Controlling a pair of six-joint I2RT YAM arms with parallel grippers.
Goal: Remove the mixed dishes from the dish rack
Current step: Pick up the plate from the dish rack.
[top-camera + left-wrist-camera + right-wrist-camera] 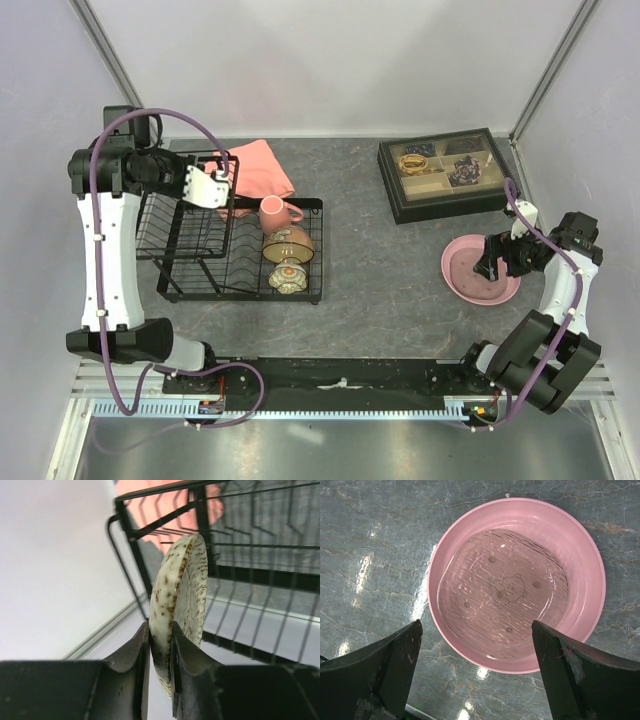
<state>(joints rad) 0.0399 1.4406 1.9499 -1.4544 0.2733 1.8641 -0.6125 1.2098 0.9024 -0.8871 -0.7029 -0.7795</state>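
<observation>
Grey table (pixel 380 270) | left claw (pixel 160 647) high over rack (pixel 190 245), pinching speckled bowl (pixel 182 590) | right claw (pixel 476 632) spread above pink plate (pixel 520 545)

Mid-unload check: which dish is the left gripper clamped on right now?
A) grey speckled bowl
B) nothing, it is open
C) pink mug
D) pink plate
A: the left wrist view shows the left gripper pinching the rim of the grey speckled bowl, with the dish rack behind it.

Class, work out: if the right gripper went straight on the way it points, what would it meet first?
The right gripper would most likely meet the large pink round plate, lying flat on the table directly ahead of it.
</observation>
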